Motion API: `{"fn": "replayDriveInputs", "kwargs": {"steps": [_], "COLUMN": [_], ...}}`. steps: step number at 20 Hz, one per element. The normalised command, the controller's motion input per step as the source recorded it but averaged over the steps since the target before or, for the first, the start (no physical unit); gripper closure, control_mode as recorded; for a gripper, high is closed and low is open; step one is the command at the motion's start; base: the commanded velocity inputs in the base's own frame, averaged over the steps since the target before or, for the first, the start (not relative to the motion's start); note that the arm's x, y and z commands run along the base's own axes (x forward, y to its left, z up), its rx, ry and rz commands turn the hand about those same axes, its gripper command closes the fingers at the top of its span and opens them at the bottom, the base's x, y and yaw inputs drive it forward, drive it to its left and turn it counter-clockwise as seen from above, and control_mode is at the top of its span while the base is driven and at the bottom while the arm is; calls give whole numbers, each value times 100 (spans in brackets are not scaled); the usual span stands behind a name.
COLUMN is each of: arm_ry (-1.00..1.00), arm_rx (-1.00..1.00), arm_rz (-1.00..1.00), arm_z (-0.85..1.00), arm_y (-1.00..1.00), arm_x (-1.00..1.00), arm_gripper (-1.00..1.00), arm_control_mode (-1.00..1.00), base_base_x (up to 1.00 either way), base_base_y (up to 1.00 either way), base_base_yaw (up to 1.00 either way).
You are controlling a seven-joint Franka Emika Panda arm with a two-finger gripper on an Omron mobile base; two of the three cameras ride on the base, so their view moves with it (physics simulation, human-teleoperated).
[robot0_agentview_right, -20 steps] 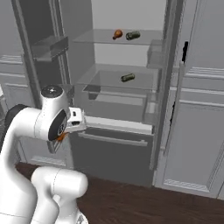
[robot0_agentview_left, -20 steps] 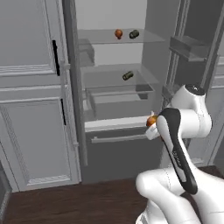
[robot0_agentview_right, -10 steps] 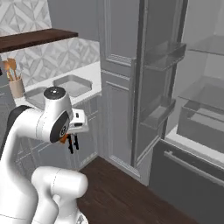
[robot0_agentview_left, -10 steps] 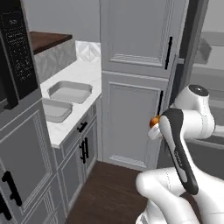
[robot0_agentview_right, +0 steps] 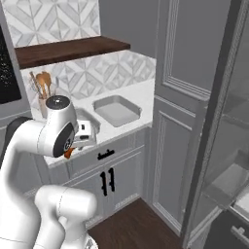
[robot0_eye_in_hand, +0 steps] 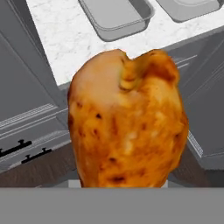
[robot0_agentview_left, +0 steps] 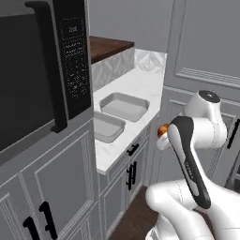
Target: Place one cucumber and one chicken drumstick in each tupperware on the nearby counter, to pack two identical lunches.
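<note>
So the base has swung away from the fridge and now the counter [robot0_agentview_left: 140, 84] with both tupperwares [robot0_agentview_left: 125, 106] sits mid-frame, gripper [robot0_agentview_right: 73, 148] clamped on the drumstick [robot0_eye_in_hand: 127, 118], drop-off looks next.

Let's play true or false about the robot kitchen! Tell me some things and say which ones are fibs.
1. The tool is carrying a chicken drumstick. True.
2. Both tupperwares on the white counter already hold food. False: both look empty.
3. A holder of wooden utensils stands on the counter by the tiled wall. True.
4. The drumstick is lying on the counter. False: it is in the air, off the counter.
5. A dark wooden top sits above the counter. True.
</note>
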Motion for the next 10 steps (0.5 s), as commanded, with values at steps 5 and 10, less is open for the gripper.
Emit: {"fn": "replayDriveInputs", "kwargs": {"steps": [5,10], "arm_ry": [0,0], "arm_rx": [0,0], "arm_rz": [0,0], "arm_z": [0,0], "arm_y": [0,0], "arm_x": [0,0], "arm_gripper": [100,100], "arm_control_mode": [100,100], "base_base_x": [80,29], "base_base_y": [-13,0], "base_base_yaw": [27,0]}}
